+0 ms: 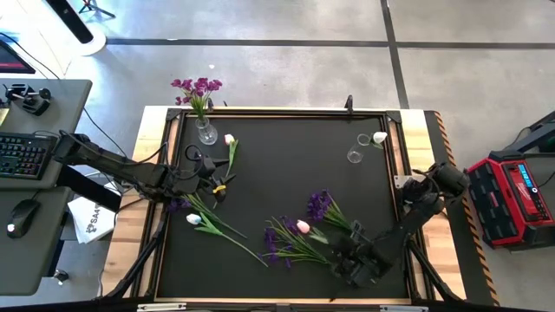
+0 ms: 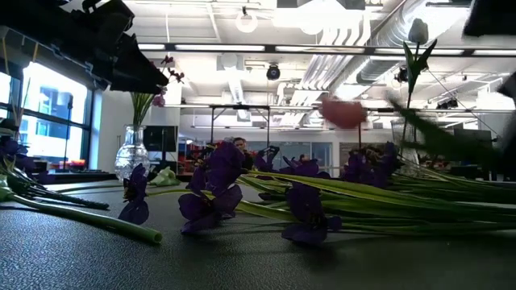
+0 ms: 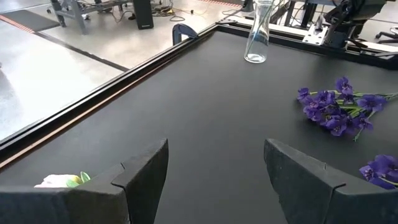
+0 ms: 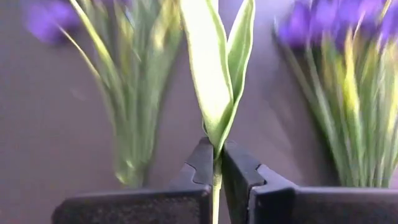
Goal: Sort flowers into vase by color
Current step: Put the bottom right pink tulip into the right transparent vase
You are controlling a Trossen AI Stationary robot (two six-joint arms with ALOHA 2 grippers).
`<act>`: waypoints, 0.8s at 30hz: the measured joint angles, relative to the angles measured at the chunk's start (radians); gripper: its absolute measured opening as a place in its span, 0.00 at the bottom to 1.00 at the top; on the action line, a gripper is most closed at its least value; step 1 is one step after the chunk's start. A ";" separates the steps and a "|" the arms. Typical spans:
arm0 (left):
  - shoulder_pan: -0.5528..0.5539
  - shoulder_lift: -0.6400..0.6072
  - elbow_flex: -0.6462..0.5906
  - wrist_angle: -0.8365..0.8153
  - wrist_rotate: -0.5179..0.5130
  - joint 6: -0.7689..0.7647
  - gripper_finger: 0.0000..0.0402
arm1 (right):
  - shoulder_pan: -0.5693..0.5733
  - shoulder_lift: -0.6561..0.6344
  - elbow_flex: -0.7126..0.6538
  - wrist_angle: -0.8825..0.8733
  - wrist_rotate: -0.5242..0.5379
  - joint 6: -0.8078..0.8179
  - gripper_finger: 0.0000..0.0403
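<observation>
Purple flowers (image 1: pixel 319 205) and a second purple bunch (image 1: pixel 276 244) lie flat on the black mat. Between them is a pink tulip (image 1: pixel 303 227), and my right gripper (image 1: pixel 336 250) is shut on its green stem. A white tulip (image 1: pixel 193 219) lies at the mat's left. At the far left, a glass vase (image 1: pixel 206 133) holds purple blossoms, and another tulip (image 1: pixel 230 140) lies beside it. My left gripper (image 3: pixel 214 180) hovers open over the left of the mat and holds nothing. My right gripper pinches the pink tulip's stem (image 4: pixel 216 154) between its two fingers, just below where the slim leaves (image 4: pixel 217 68) spread. The fingers slant down from the table's near right. In the low view the pink bud (image 2: pixel 343 113) shows raised above the lying flowers.
A glass vase stands at the far right of the mat, with a white tulip in it. A raised wooden frame (image 1: pixel 156 173) borders the mat. A desk with a keyboard (image 1: pixel 22 154) stands off the left side.
</observation>
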State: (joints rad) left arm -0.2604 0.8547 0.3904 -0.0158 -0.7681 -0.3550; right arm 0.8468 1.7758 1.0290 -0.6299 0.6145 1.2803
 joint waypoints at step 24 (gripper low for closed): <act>0.002 0.000 0.000 0.022 -0.004 0.028 0.63 | 0.040 -0.162 0.002 -0.601 0.956 0.173 0.00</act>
State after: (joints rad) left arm -0.2582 0.8547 0.3904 0.0066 -0.7718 -0.3272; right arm 0.8868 1.6139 1.0313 -1.2312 1.5705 1.4536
